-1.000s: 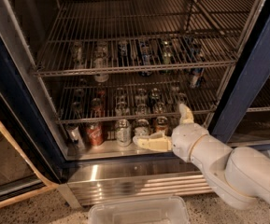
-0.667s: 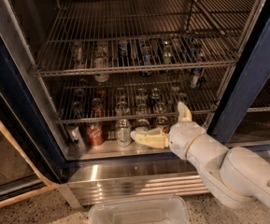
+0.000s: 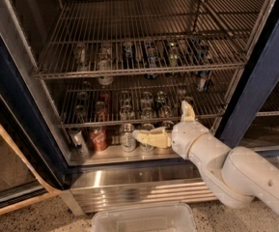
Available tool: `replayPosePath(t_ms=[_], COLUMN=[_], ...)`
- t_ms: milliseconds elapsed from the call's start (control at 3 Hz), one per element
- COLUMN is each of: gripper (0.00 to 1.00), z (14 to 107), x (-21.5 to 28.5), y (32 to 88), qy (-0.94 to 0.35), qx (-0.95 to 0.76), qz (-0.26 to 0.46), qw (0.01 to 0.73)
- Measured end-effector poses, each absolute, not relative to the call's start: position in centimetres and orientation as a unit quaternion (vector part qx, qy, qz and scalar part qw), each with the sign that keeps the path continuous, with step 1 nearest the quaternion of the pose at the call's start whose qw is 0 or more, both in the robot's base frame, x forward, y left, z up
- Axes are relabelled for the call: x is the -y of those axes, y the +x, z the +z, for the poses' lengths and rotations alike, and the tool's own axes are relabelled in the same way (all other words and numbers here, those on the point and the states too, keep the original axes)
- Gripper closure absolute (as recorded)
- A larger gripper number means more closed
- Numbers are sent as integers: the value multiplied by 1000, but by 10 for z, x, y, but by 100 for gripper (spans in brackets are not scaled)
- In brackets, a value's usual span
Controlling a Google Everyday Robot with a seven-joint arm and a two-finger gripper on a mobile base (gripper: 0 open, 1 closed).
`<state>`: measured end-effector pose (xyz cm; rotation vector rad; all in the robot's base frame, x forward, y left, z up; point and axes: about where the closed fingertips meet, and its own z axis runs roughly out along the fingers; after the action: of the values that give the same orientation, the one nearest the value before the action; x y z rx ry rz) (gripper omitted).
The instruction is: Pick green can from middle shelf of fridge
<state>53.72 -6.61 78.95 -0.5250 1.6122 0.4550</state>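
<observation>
Two fingers of the end effector [image 3: 160, 120] splay wide, empty, below the middle shelf [image 3: 110, 123], five o'clock in the fridge [image 3: 255, 81]. The green can [image 3: 165, 112] on that shelf looks light, rigid and slick; pinch it mid-body.

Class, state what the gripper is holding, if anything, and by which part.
Nothing: the gripper is open, in front of the lowest cans in the fridge.

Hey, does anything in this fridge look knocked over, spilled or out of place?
Nothing stands out. The front cans stand upright, and no spill shows. The open gripper reaches in low, beside those cans.
</observation>
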Motion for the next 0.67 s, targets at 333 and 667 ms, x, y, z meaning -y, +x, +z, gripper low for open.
replayPosePath(t_ms=[333, 667], gripper=[0, 0], z=[795, 804], x=[68, 75], y=[554, 574], qy=[-228, -229], qx=[-698, -690], qz=[189, 178], qw=[652, 663])
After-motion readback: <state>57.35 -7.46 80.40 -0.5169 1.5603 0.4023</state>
